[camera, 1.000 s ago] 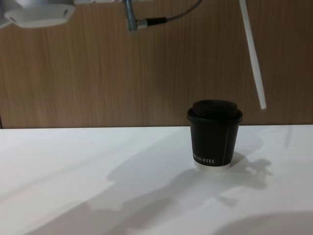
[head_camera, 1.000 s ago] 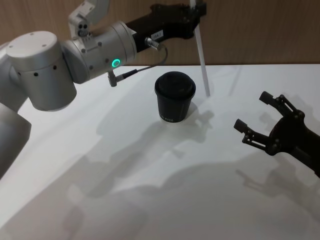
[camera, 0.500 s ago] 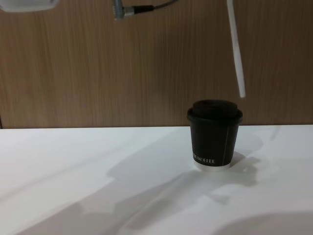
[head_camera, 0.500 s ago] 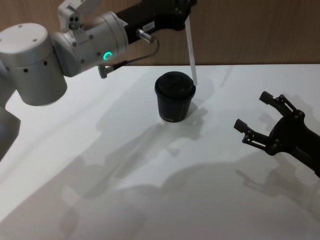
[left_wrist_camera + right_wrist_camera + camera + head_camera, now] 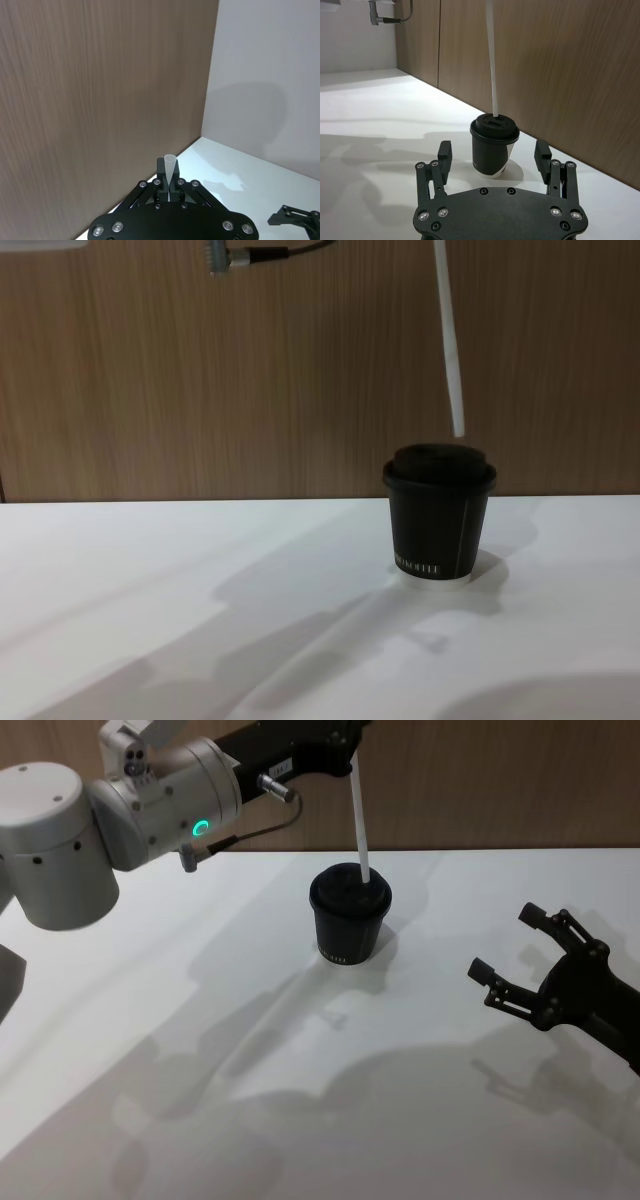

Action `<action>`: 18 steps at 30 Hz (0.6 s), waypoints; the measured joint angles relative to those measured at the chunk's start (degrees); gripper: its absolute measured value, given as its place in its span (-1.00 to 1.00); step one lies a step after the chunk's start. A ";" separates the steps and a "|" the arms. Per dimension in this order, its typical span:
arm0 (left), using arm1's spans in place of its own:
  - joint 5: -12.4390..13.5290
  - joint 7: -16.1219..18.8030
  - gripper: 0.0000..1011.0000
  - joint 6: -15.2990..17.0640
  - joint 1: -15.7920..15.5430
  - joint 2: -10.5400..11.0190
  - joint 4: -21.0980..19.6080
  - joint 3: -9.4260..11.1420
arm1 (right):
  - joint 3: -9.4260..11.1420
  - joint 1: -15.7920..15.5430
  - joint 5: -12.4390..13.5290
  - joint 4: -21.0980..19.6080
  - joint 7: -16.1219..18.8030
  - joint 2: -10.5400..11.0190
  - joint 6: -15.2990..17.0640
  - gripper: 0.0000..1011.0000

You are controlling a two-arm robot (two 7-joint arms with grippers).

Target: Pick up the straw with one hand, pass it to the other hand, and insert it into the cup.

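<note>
Left claw (image 5: 168, 186) raised, seemingly clamped; right claw (image 5: 520, 953) low, spread.

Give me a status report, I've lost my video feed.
Left gripper shut on the straw, holding it above the cup. Straw tip just over the lid, not in. Right gripper open, low over the table at the right. Nothing in the way.

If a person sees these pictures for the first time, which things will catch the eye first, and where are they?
The long thin white straw hangs almost upright with its lower tip just above the domed lid of the short black paper cup, which stands on the white table. The left hand, on the bulky silver arm, pinches the straw's top. The black angular right hand waits open, low on the table's right side.
</note>
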 joint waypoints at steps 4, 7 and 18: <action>0.80 0.78 -0.97 0.01 0.24 -0.03 -0.01 -0.08 | 0.00 0.00 0.00 0.00 0.00 0.00 0.00 0.98; 1.35 1.27 -0.97 -0.16 0.44 -0.15 0.16 -0.10 | 0.00 0.00 0.00 0.00 0.00 0.00 0.00 0.98; 3.12 2.57 -0.97 -1.54 0.93 -1.02 1.42 -0.07 | 0.00 0.00 0.00 0.00 0.00 0.00 0.00 0.98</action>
